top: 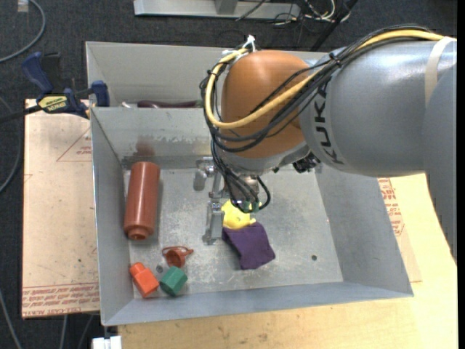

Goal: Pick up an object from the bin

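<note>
Pincer [227, 214] by sm. rounded yellow obj [236, 217] touching purple cloth [253, 247].

the cylinder [142, 198] lies left of the cloth [251, 246].

My gripper [218, 222] is lowered into the middle of the grey bin [312, 209]. It stands just beside a small yellow object [235, 216], which lies against the upper edge of a purple object [250, 246]. My orange wrist cover [258, 97] with its cables sits above them. A brown-red cylinder [142, 197] lies along the left wall. In the front-left corner are a small red piece [176, 254] and, side by side, an orange block [144, 279] and a green block [174, 282].
</note>
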`<state>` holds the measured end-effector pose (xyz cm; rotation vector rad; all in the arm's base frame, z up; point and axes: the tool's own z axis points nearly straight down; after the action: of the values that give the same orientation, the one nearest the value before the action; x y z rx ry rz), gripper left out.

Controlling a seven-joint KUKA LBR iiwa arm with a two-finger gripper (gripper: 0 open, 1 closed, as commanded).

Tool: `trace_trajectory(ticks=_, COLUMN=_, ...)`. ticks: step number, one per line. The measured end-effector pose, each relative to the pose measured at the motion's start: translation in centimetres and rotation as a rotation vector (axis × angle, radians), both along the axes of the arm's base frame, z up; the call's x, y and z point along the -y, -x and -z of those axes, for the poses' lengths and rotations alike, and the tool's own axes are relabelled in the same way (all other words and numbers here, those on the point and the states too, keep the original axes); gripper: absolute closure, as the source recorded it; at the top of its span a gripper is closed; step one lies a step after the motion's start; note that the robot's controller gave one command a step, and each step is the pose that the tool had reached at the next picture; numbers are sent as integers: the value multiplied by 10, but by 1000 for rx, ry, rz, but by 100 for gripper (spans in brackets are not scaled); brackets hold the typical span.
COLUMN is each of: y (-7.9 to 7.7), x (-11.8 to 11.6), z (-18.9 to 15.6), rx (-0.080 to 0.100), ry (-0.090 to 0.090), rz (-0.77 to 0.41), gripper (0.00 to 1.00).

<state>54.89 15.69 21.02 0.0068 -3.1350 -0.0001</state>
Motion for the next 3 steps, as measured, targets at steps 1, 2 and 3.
trace_trajectory(ticks=1, y=-1, x=1, z=-5, rx=7, ry=-1, rz=3, gripper=0)
trace_trajectory(ticks=2, y=-1, x=26, z=25, rx=11, ry=-4, rz=-36, gripper=0)
trace_trajectory(ticks=3, y=1, x=63, z=60, rx=6, ry=-2, rz=6, gripper=0)
